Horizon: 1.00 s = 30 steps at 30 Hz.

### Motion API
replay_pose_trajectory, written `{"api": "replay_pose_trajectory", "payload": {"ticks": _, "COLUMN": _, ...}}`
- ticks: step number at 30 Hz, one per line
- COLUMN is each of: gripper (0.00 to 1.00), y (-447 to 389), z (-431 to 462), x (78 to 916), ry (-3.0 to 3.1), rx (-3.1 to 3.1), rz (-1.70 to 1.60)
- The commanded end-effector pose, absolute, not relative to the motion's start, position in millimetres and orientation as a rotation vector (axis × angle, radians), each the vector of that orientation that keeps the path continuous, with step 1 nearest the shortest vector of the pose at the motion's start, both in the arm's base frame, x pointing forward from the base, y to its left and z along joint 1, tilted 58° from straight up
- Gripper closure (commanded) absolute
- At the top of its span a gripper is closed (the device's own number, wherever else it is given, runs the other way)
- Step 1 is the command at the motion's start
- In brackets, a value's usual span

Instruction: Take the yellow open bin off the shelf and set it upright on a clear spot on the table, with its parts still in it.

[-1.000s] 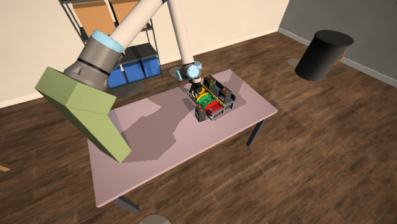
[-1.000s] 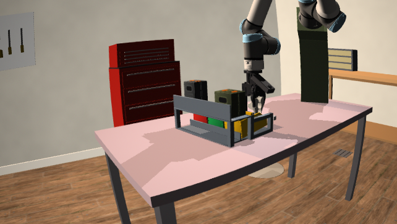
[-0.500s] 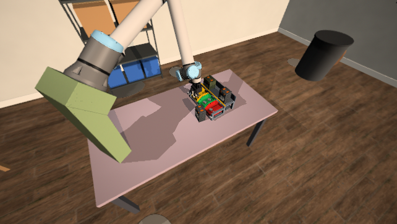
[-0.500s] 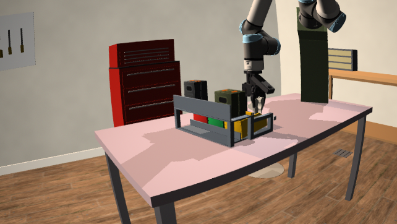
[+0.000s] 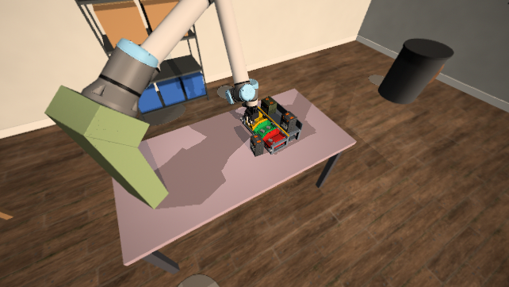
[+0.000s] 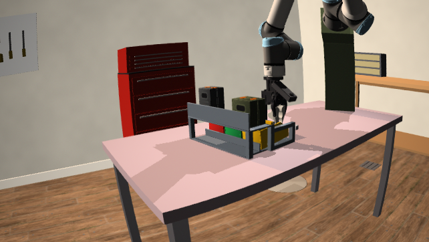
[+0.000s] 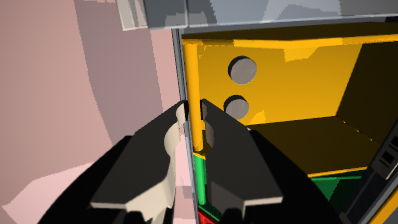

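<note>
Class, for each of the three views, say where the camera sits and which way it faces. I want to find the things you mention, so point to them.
Top: high above one side, facing down on the pink table (image 5: 190,222) (image 6: 207,187); most of the arm (image 5: 234,47) (image 6: 280,13) shows.
Exterior: low beyond the table, facing across it; part of the arm shows.
Wrist: behind the pincer (image 5: 250,120) (image 6: 278,121) (image 7: 194,101), facing its tips.
Top and exterior share table and shelf (image 5: 293,135) (image 6: 218,115).

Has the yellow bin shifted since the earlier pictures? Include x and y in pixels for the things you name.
No, not visibly: in the exterior view, the yellow bin (image 5: 259,118) (image 6: 263,138) (image 7: 285,75) shows no shift in any direction against the grey shelf (image 5: 299,128) (image 6: 218,115) (image 7: 280,14).
</note>
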State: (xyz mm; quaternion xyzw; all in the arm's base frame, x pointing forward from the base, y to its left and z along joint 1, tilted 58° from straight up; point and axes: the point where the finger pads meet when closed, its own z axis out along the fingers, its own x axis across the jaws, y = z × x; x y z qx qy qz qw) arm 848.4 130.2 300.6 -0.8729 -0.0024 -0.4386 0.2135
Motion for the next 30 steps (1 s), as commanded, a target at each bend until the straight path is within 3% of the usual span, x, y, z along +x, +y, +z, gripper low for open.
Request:
{"api": "replay_pose_trajectory", "payload": {"ticks": 1, "gripper": 1.00, "y": 130, "z": 301, "x": 849, "ry": -0.007, "rx": -2.422, "rz": -1.218}}
{"api": "replay_pose_trajectory", "payload": {"ticks": 30, "gripper": 1.00, "y": 136, "z": 278, "x": 831, "ry": -0.007, "rx": -2.422, "rz": -1.218}}
